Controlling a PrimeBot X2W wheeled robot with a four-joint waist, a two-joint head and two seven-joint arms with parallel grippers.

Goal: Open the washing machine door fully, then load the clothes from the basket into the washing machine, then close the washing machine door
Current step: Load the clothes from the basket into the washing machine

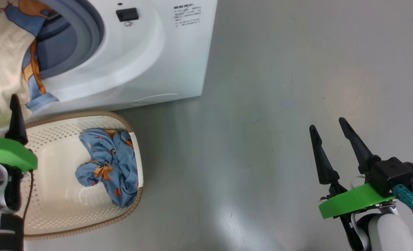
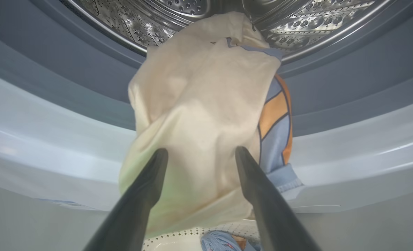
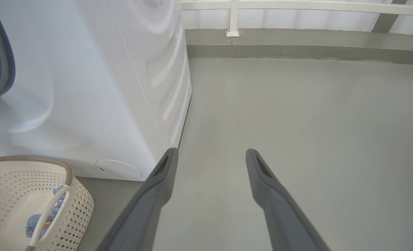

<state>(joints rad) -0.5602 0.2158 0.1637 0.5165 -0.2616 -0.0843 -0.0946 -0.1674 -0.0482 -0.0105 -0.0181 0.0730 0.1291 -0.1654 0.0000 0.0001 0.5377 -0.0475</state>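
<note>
Left gripper [image 2: 201, 150]: we see its two dark fingers spread wide with nothing pinched between them, pointing up at the mouth of the washing machine [image 2: 35, 146].
Cream garment [image 2: 199, 97]: it is straight ahead of the left fingertips and spans the gap between them. Its upper end lies in the steel drum [image 2: 122, 21]. The rest hangs over the grey rubber ring [image 2: 70, 69] and down the white front. We cannot tell whether the fingers touch it.
Print: we see blue and orange panels along the garment's edge, just past the finger on the right of the left wrist view.
Basket [image 1: 122, 122]: it sits on the floor just below and beside the left gripper, just in front of the machine.
Blue garment [image 1: 109, 164]: it is bunched inside the basket, below the left fingertips, in the half nearer the right gripper.
Right gripper [image 1: 327, 123]: its fingers stand wide apart and hold nothing. It hangs above bare grey floor [image 1: 279, 104], well apart from the basket and the garments.
Machine from the right gripper: we see its white corner and side panel ahead and to the left of the fingers, with the basket lower left.
Black slot [image 1: 127, 14]: it is on the machine's front, beside the ring, far beyond the left fingertips.
</note>
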